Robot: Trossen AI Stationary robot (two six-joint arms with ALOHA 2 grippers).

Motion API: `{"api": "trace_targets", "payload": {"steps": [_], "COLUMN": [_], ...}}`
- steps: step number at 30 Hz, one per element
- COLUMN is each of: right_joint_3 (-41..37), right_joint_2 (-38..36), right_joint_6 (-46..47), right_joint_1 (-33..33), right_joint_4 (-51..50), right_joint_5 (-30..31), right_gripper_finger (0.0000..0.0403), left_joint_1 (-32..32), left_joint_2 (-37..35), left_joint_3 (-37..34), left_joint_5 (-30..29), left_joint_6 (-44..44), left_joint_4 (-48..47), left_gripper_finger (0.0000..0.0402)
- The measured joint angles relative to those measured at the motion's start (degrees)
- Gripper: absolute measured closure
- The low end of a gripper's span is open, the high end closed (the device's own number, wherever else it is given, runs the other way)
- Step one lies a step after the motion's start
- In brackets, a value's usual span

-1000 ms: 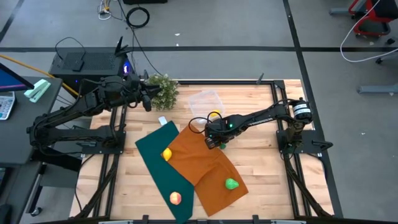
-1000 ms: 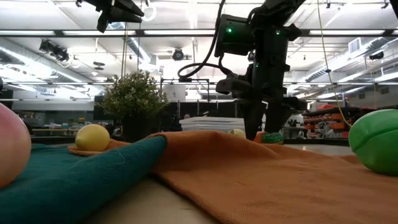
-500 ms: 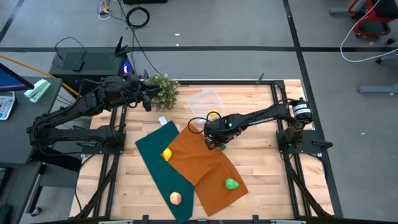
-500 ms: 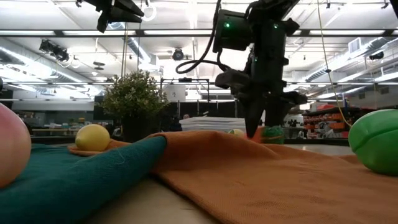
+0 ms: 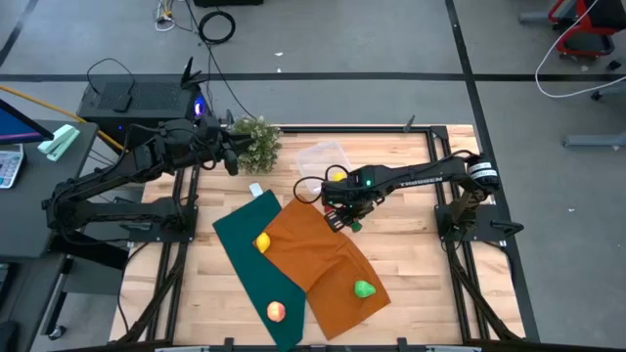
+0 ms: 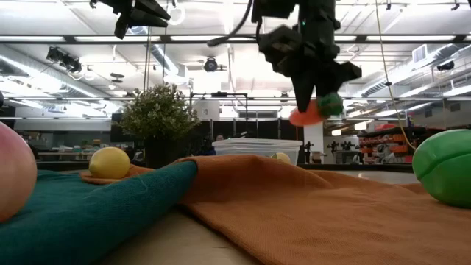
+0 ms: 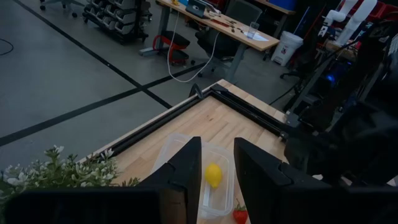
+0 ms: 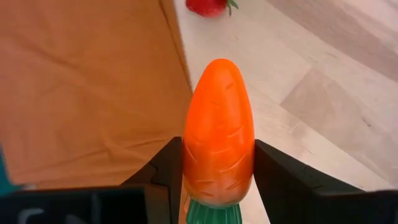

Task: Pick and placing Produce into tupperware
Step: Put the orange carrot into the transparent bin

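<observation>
My right gripper hangs above the far edge of the orange cloth, shut on an orange toy carrot with a green top. The clear tupperware stands just beyond it with a yellow piece inside. A red strawberry lies on the wood beside the tupperware. A yellow fruit and a green one rest on the orange cloth, and a peach-coloured one on the green cloth. My left gripper waits high over the far left, open. My right gripper pinches the carrot's thick end, just ahead of the green top, between its two fingers. The fingers point down and lie across the carrot. The carrot hangs clear of the orange cloth, tilted, with its green top higher than its orange tip.
A bushy potted plant stands at the far left of the table, below my left gripper. The two cloths overlap across the table's middle and near side. Bare wood lies to the right of the orange cloth.
My right gripper has risen straight up from the wood beside the orange cloth with the carrot. The carrot, which lay on the wood a second ago, now hangs well clear of it.
</observation>
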Motion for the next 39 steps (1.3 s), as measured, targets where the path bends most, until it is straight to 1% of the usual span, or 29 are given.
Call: {"api": "trace_targets", "payload": {"steps": [3, 8, 15, 20, 23, 28, 30, 32, 35, 39], "right_joint_3": [1.88, 3.32, 3.77, 4.48, 8.84, 22.84, 28.1, 32.21, 36.03, 37.12], "right_joint_2": [0.0, 0.02, 0.11, 2.5, 6.44, 16.52, 20.28, 23.01, 25.15, 26.75], "right_joint_6": [-0.68, -1.34, -6.07, -9.93, -14.21, -22.51, -25.08, -26.8, -27.19, -27.12], "right_joint_1": [-1.55, -5.48, -11.01, -14.76, -16.46, -19.45, -20.83, -22.22, -24.12, -25.97], "right_joint_4": [-2.43, -2.32, -2.1, 0.71, 0.09, -7.68, -11.94, -14.01, -14.31, -13.84], "right_joint_5": [-1.53, -5.18, -7.14, -9.87, -10.2, -9.96, -8.54, -7.61, -7.26, -6.87], "right_gripper_finger": [0.0275, 0.0275, 0.0275, 0.0275, 0.0276, 0.0279, 0.0279, 0.0279, 0.0279, 0.0279], "left_joint_1": [0.0, 0.02, 0.02, 0.04, 0.03, 0.02, 0.04, 0.02, 0.03, 0.04], "left_joint_2": [0.0, 0.0, 0.0, 0.0, 0.0, 0.0, 0.0, 0.0, 0.0, 0.0], "left_joint_3": [0.0, 0.0, 0.0, 0.0, 0.0, 0.0, 0.0, 0.0, 0.0, 0.0], "left_joint_5": [-0.02, -0.02, -0.02, -0.02, -0.02, -0.02, -0.02, -0.02, -0.02, -0.02], "left_joint_6": [0.0, -0.02, 0.0, 0.0, 0.0, -0.02, -0.02, -0.15, -0.19, -0.17], "left_joint_4": [-0.03, -0.09, -0.09, -0.04, -0.04, -0.1, -0.11, -0.13, -0.17, -0.15], "left_gripper_finger": [0.0298, 0.0298, 0.0298, 0.0298, 0.0298, 0.0298, 0.0298, 0.0298, 0.0298, 0.0298]}}
